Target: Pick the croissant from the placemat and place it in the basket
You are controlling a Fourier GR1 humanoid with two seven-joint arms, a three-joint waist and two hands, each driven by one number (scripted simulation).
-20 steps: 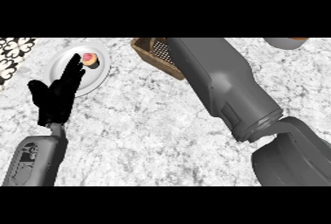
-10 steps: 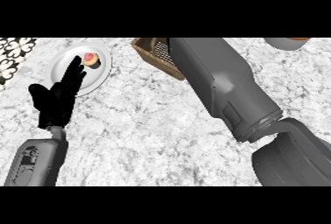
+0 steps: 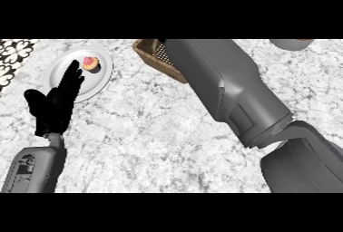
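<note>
The croissant is out of sight — likely light, flaky, best cradled by its sides. The right forearm (image 3: 227, 90) reaches over the basket (image 3: 149, 50), its hand hidden; the left hand (image 3: 55, 103) hovers spread over the near edge of the plate.

The basket (image 3: 155, 58) is a brown woven container at the counter's far edge, just left of the middle. Only its left wall and near corner show, along with a patch of pale mesh-like interior; the rest lies hidden under a grey forearm that crosses over it, and the top of the view cuts off its far side. It sits upright on the marbled counter, with its near rim running diagonally toward the lower right. Whether anything lies inside cannot be told. The croissant shows nowhere in view, and the placemat cannot be made out with certainty
</note>
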